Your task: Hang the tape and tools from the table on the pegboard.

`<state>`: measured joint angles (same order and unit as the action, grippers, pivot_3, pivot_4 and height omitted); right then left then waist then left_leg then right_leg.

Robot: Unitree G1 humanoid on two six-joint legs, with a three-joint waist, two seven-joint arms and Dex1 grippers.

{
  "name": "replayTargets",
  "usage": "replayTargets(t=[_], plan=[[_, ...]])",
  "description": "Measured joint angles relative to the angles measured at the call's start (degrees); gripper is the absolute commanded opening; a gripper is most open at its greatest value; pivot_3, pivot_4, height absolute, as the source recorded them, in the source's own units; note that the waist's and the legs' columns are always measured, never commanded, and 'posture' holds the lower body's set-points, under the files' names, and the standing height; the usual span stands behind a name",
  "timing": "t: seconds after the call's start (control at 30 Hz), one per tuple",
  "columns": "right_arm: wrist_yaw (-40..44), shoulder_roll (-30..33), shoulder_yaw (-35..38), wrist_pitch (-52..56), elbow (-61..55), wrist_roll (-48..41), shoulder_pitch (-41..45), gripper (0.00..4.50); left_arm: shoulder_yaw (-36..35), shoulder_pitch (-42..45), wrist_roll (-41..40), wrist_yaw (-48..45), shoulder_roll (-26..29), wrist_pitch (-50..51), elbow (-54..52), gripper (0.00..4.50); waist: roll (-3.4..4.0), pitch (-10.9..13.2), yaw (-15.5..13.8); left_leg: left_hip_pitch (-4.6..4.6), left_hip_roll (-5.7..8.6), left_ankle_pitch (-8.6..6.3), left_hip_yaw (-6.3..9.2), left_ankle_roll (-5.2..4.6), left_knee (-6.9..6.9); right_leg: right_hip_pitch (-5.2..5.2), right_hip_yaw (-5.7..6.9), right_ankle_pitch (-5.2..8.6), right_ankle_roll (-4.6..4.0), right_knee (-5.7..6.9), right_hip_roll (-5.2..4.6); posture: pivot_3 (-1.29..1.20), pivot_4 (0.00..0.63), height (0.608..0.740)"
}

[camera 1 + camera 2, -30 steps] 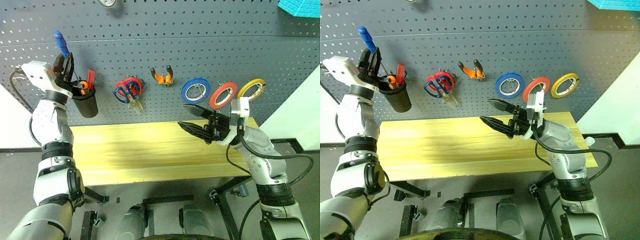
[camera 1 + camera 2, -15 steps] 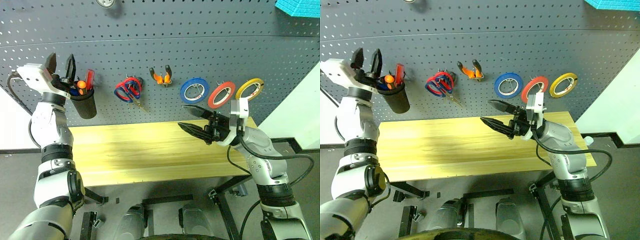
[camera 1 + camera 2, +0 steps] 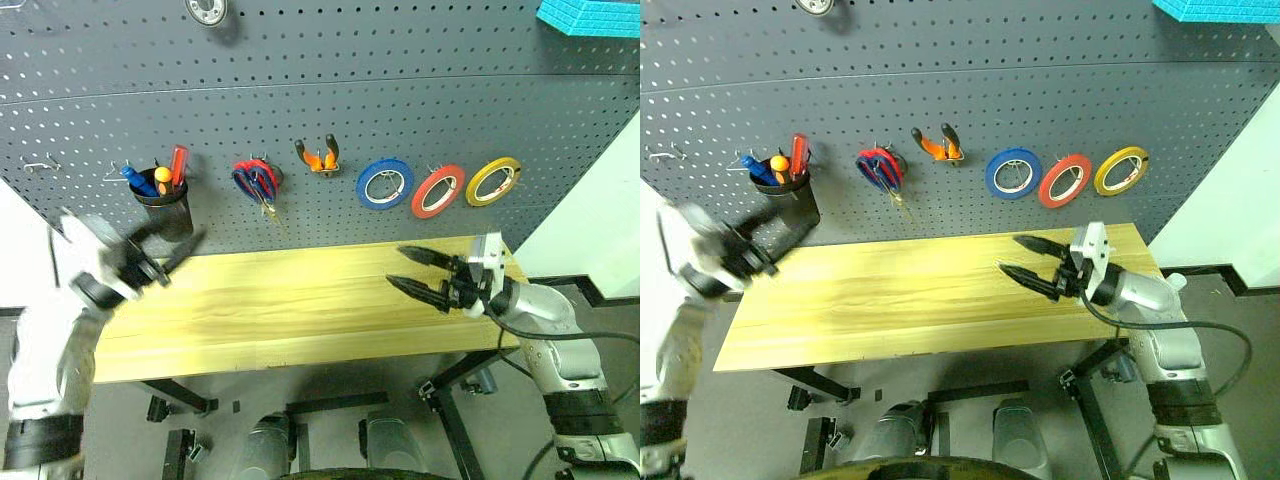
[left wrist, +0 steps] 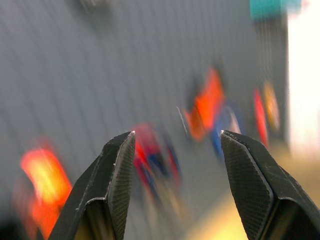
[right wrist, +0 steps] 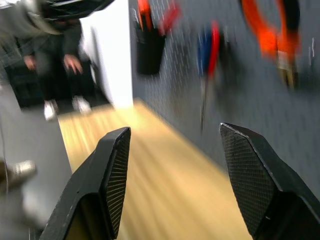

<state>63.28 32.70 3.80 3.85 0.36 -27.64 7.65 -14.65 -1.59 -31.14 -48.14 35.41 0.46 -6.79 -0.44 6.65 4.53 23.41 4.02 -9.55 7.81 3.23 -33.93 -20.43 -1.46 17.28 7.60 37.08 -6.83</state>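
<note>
Over the table [image 3: 300,310], both grippers gape empty.

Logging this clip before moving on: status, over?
Left gripper open, empty, over the table's left end. Right gripper open, empty, over its right end. Red tape, pliers, scissors on pegboard hooks; blue screwdriver in cup. Nothing in the way.

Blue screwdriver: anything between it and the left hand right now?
Nothing visible. The blue screwdriver stands in the black cup on the pegboard, and the left hand, open and empty, sits just below the cup over the table, with only open air between.
</note>
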Motion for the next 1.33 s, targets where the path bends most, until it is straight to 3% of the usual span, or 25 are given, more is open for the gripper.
replayTargets(t=[0.17,0.27,0.5,0.77,1.33], plan=[[-4.18,-0.43,1.76,-9.78,12.94,6.58,-1.12,2.98,6.98,-4.35,13.31,4.13,-8.44,-10.59,11.20,2.81,0.25,-0.22,-1.14,0.01,-0.05,-0.01,-0.06,-0.03,-0.01,-0.10,-0.01,0.01,0.01,-0.14,-0.09,-0.08,0.055,0.725],[-9.18,-0.43,2.82,-18.30,23.72,12.10,-2.23,2.98,7.40,-4.80,16.83,6.98,-13.66,-17.21,20.94,2.81,0.23,-0.24,-1.99,0.06,0.07,-0.03,-0.08,-0.08,0.01,-0.27,-0.01,0.03,0.05,-0.12,-0.07,-0.08,0.055,0.725],[-16.46,-0.32,4.01,-32.21,43.93,18.44,-4.54,2.98,8.34,-4.83,22.58,12.08,-18.60,-30.70,37.89,2.81,0.45,-0.55,-1.91,0.00,0.10,-0.05,-0.14,-0.10,-0.04,-0.13,-0.01,0.05,0.08,-0.11,-0.07,-0.10,0.043,0.725],[-18.11,-0.36,3.99,-34.74,47.46,18.67,-4.29,2.98,9.02,-3.33,23.24,13.31,-19.53,-35.07,42.66,2.81,0.60,-1.28,-0.63,-0.01,0.08,-0.06,-0.11,-0.12,-0.14,0.01,0.01,0.07,0.09,-0.09,-0.09,-0.11,0.038,0.725],[-18.94,-1.95,3.39,-30.67,47.05,19.95,-3.06,2.98,11.17,-3.14,24.92,15.07,-19.67,-34.96,41.39,2.81,0.76,-1.55,-0.45,-0.01,0.07,-0.10,-0.06,-0.17,-0.13,-0.03,0.01,0.15,0.18,-0.09,-0.12,-0.13,0.058,0.725]])
